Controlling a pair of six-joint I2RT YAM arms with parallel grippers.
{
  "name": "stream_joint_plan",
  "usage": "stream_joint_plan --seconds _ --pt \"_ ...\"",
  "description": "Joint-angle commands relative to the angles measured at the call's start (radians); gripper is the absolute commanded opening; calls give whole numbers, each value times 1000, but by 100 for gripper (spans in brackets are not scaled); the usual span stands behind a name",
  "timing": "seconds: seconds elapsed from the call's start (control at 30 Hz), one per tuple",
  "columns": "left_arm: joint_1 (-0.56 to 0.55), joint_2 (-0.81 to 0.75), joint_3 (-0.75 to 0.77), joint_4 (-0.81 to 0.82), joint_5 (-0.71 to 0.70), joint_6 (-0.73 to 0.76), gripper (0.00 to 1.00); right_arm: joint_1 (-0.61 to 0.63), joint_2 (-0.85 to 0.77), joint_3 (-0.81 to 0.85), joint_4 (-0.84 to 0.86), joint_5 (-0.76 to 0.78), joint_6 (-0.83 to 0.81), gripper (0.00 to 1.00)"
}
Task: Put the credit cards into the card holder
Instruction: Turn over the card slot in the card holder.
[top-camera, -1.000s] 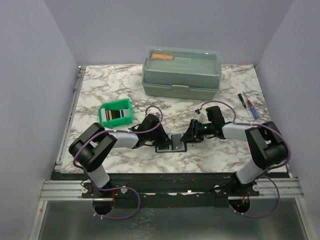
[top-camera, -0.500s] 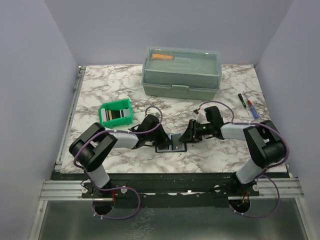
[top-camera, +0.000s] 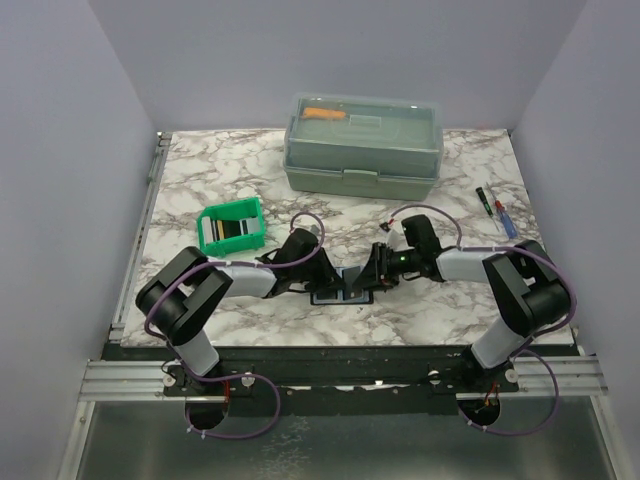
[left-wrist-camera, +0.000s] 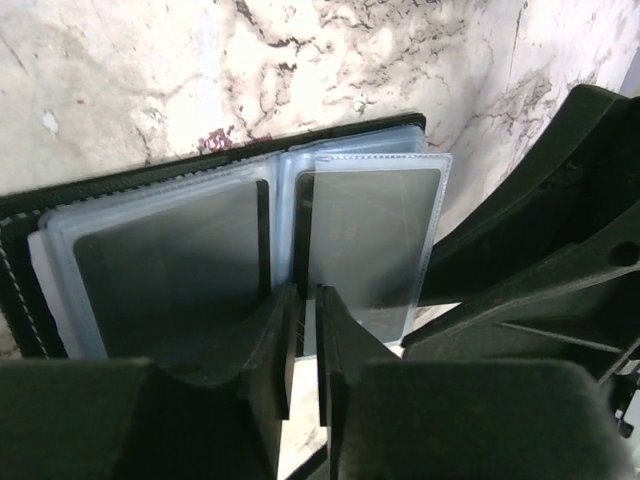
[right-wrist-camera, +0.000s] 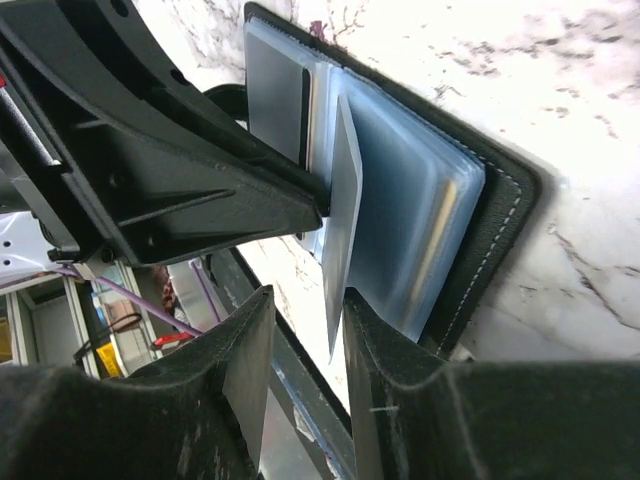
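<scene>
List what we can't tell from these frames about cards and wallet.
Number of credit cards in the green bin: top view, too small.
Whether any card holder pocket holds a card: both wrist views, greyish film hides it; top view, too small.
Whether the left fingers touch a pocket leaf: left wrist view, they cover its lower edge.

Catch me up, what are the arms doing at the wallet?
Both arms meet over the open card holder, lying flat near the table's front edge. The left gripper is slightly open at the edge of one clear pocket leaf, while the right gripper is open with its fingers either side of that leaf. Neither gripper shows a card; the credit cards look to be in the green bin.
</scene>
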Motion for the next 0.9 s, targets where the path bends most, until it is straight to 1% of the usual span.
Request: stream_joint_plan --seconds 0.0,0.17,0.27,0.37,0.43,0.47,0.5,0.57,0.6,0.63,0.7,0.77,0.87 --pt "1 -67 10 -137 -24 40 25 36 -14 31 5 -6 19 37" --pt "32 -218 23 -262 -29 39 38 73 7 74 -4 11 28 38" --pt "81 -351 12 -377 -21 37 45 95 23 101 -4 25 36 40" --pt "166 -471 51 -529 2 79 50 125 59 153 -5 49 47 41" --pt "239 -522 91 -652 19 137 52 160 104 202 4 57 60 43" --pt "278 -544 128 -705 22 167 53 173 132 226 9 48 69 44" --pt "316 -556 155 -773 25 198 55 183 159 246 30 17 83 44" --pt "393 -583 216 -858 13 255 60 188 185 261 72 -52 96 44" --pt "431 -594 246 -895 -2 281 62 188 174 264 56 -43 80 44" --pt "463 -602 279 -932 -26 305 64 186 152 273 6 -8 48 46" --pt "517 -600 347 -1003 -106 357 68 185 110 313 -147 96 -32 50" --pt "553 -565 418 -1077 -225 409 73 181 72 338 -262 167 -94 51" --pt "594 -483 503 -1150 -394 478 76 169 21 334 -336 229 -134 53"
